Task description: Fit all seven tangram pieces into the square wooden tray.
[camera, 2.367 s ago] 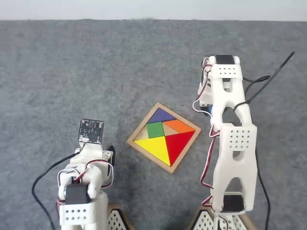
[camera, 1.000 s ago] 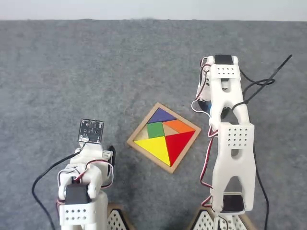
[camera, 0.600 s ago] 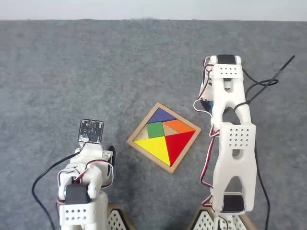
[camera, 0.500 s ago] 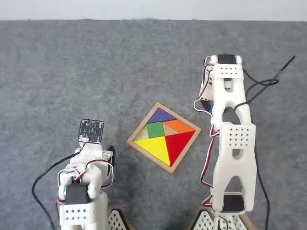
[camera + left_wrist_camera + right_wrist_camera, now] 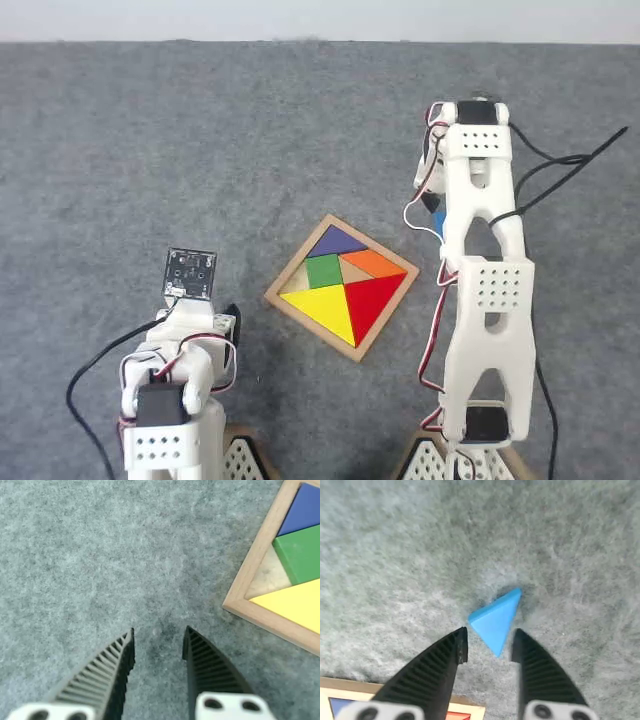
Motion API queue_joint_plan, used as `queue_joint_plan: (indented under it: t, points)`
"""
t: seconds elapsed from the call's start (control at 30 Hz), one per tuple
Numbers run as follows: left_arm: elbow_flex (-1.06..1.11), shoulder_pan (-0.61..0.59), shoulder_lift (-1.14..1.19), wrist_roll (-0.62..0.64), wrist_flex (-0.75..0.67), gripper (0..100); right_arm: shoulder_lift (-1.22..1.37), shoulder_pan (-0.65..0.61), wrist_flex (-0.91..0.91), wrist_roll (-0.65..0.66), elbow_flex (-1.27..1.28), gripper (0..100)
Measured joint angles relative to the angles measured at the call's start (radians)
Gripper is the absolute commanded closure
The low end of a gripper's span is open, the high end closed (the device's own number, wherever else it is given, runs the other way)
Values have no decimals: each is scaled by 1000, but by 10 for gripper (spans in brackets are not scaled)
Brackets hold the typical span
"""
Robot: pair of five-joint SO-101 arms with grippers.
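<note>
Right gripper (image 5: 489,641) sits low over the loose blue triangle (image 5: 495,617), jaws spread and straddling one corner of it, nothing gripped yet. That spacing looks set for a pinch across the piece's sides. The triangle lies flat on the grey carpet (image 5: 150,150), apart from the tray (image 5: 256,555). In the high view it peeks out beneath the right arm (image 5: 485,290), right of centre frame, just off the tray's upper right edge. Tray is centre frame, one only, turned corner-up like a diamond. Count inside it is five pieces seated flush: one dark blue triangle (image 5: 337,240) at the top corner, one green square (image 5: 323,270), one orange piece (image 5: 372,262), one big yellow triangle (image 5: 328,305), one big red triangle (image 5: 375,300). Two bare wood gaps, both triangular: one at the left corner, one small in the middle. Judgement: the loose triangle belongs in one of these, hence the nearer arm on the pick. Tally is six pieces against the seven named. Left gripper (image 5: 159,635) is parked lower left of frame, jaws apart and holding nothing, over bare carpet near the tray's left corner, likely held clear so the other arm has room.
</note>
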Motion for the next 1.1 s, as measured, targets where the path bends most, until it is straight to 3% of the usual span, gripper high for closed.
queue_joint_plan:
  t: [0.87,1.1]
  points:
    - [0,0,0,0,0,847,110,-6,-77,-71,-23,813]
    - [0,0,0,0,0,847,110,5,-61,-71,-25,923]
